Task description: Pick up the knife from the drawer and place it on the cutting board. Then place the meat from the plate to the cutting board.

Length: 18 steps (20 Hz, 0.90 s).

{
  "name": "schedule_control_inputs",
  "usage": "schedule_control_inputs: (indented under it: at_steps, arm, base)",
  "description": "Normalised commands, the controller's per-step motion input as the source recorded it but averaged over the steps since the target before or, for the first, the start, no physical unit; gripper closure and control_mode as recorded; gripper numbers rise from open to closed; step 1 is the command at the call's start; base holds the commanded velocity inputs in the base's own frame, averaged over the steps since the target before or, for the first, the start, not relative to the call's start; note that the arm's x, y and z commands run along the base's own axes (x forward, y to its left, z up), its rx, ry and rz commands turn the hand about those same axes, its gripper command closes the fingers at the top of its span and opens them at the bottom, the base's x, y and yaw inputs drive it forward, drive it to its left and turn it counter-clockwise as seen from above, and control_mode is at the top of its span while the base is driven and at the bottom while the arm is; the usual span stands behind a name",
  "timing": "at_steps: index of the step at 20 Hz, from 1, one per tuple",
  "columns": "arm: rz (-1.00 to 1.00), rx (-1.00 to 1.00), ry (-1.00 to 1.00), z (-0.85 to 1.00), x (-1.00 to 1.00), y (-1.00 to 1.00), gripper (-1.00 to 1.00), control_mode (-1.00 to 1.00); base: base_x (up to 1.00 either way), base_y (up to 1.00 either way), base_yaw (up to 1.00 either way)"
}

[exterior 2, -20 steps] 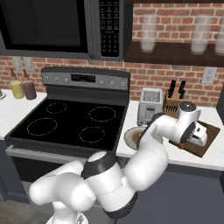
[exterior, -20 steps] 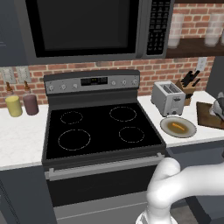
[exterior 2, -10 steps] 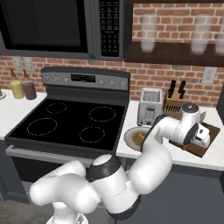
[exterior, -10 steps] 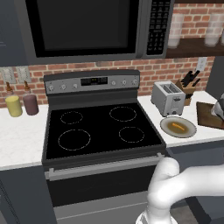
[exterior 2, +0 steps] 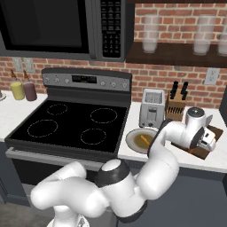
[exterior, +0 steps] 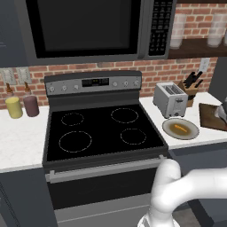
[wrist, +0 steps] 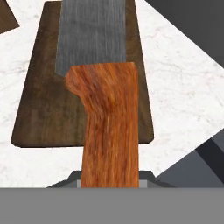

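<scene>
knife (wrist: pixel 107 113): 1 | cutting board (wrist: pixel 39 109): 1 | plate (exterior: pixel 191 131): 1 | meat (exterior: pixel 179 128): 1 | toaster (exterior: pixel 170 98): 1

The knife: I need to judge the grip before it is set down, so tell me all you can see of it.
The orange-brown wooden-handled knife has a broad grey brushed-metal blade running up and away in the hand view. Its handle rises from the bottom edge, where the jaws would be, so it looks held. It hangs over the dark brown rectangular wooden cutting board, which lies flat on the white marble counter.

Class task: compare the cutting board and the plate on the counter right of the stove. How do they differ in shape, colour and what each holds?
The cutting board is a dark brown rectangle; the plate is round, olive-tan with a pale rim. The plate carries the meat; the board lies bare, with the knife hanging over it in the claw. Both lie flat on the white counter.
</scene>
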Motion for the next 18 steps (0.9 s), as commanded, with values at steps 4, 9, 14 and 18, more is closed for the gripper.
schedule_control_inputs:
  at_steps: [4,9,14,18]
  arm:
    - [0.0,0.0,0.0,-0.19,0.28,-0.09,1.0,-1.0]
    - [0.0,0.0,0.0,-0.16,0.24,-0.09,1.0,-1.0]
    - [0.0,0.0,0.0,-0.19,0.15,-0.09,1.0,-1.0]
    - [0.0,0.0,0.0,-0.13,0.13,-0.1,1.0,-1.0]
  base:
    - [0.0,0.0,0.0]
    - [0.0,0.0,0.0]
    - [0.0,0.0,0.0]
    - [0.0,0.0,0.0]
